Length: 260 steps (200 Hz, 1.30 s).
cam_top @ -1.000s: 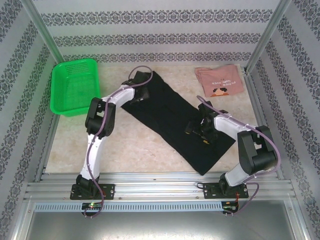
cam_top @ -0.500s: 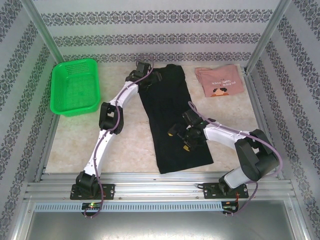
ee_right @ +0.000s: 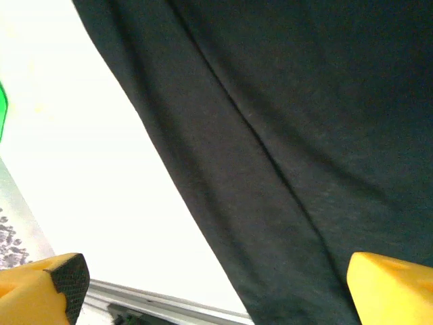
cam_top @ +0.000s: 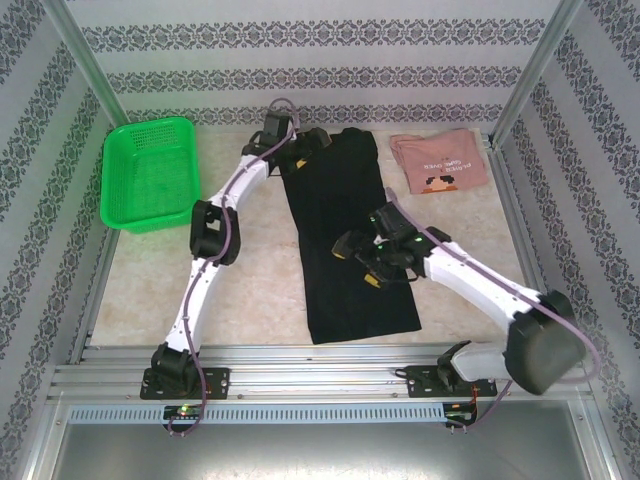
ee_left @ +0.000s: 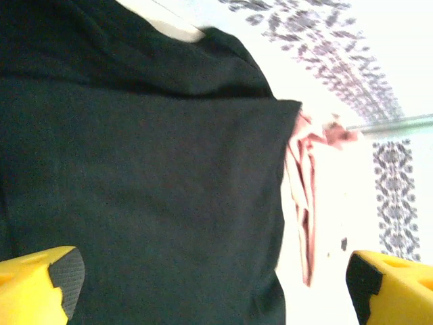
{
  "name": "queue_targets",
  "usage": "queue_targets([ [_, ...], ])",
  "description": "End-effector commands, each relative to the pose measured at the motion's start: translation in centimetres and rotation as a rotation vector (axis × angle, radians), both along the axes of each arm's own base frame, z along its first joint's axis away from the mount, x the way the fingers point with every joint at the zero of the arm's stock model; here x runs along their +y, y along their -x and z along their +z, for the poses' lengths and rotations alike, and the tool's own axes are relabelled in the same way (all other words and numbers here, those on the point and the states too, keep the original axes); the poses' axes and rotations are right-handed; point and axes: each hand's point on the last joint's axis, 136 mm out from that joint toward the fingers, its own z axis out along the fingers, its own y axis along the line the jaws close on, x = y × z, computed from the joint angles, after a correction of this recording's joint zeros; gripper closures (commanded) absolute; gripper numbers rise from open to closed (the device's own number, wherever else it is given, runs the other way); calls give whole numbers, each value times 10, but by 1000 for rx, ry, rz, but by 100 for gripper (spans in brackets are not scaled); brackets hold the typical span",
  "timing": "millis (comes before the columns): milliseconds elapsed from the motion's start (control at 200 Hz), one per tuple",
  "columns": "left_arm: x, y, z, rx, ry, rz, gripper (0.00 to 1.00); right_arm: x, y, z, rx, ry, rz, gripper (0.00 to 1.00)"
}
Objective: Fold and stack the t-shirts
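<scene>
The black t-shirt (cam_top: pixel 350 230) lies as a long narrow strip down the middle of the table, from the back wall toward the front edge. My left gripper (cam_top: pixel 308 147) hovers at its far end, open, with nothing between the fingers; in the left wrist view the black t-shirt (ee_left: pixel 149 176) spreads below the open left gripper (ee_left: pixel 216 291). My right gripper (cam_top: pixel 359 266) stands open over the strip's middle, above the black t-shirt (ee_right: pixel 284 135) near its left edge. The pink t-shirt (cam_top: pixel 438 162) lies folded at the back right, and the pink t-shirt (ee_left: pixel 303 196) lies just beside the black one.
A green mesh basket (cam_top: pixel 150 172) stands at the back left. Patterned walls and metal posts close in the table on three sides. Bare pale tabletop (cam_top: pixel 260 280) lies left of the black strip, and a metal rail (cam_top: pixel 320 375) runs along the front edge.
The black t-shirt swung from a diagonal lie to a lengthwise strip. My left gripper carried its far end to the back, then opened and let go. The right gripper shifted left over the strip.
</scene>
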Motion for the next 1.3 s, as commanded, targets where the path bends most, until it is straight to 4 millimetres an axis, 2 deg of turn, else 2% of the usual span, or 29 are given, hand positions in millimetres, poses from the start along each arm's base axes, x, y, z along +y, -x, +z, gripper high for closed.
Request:
queue_targets([
  [0,-8,73,122,-123,-75,-116,0,-69,34,-10,47,242,89,2],
  [50,-7,107,137,-110,-78,-110,0,-87,44,-12,72,243,96,2],
  [150,-2,188,116,10,-89,-87,0,-107,62,-20,93,215,90,2],
  [285,0,307,56,181,-197,-85,0,-119,77,-39,117,213,71,3],
  [385,2,379,9,287,-229,-72,4,-122,84,-58,158,210,53,4],
  [390,2,385,3,302,-237,-76,4,-122,84,-59,158,207,51,4],
  [400,0,389,4,302,-228,-73,5,-123,83,-60,158,207,49,4],
  [520,-2,438,-35,382,-255,-71,12,-127,81,-70,163,202,0,5],
  [595,-10,458,-55,413,-252,-82,17,-132,80,-75,167,214,-8,6],
  [699,-17,473,-74,442,-243,-81,23,-134,78,-78,172,223,-14,7],
  [1024,-55,497,-96,496,-214,-133,30,-141,79,-88,199,241,-57,7],
  [1229,-60,489,-100,470,-188,-90,43,-143,83,-90,208,258,-76,9],
  [1294,-64,484,-101,452,-172,-82,51,-142,85,-93,216,255,-82,10],
])
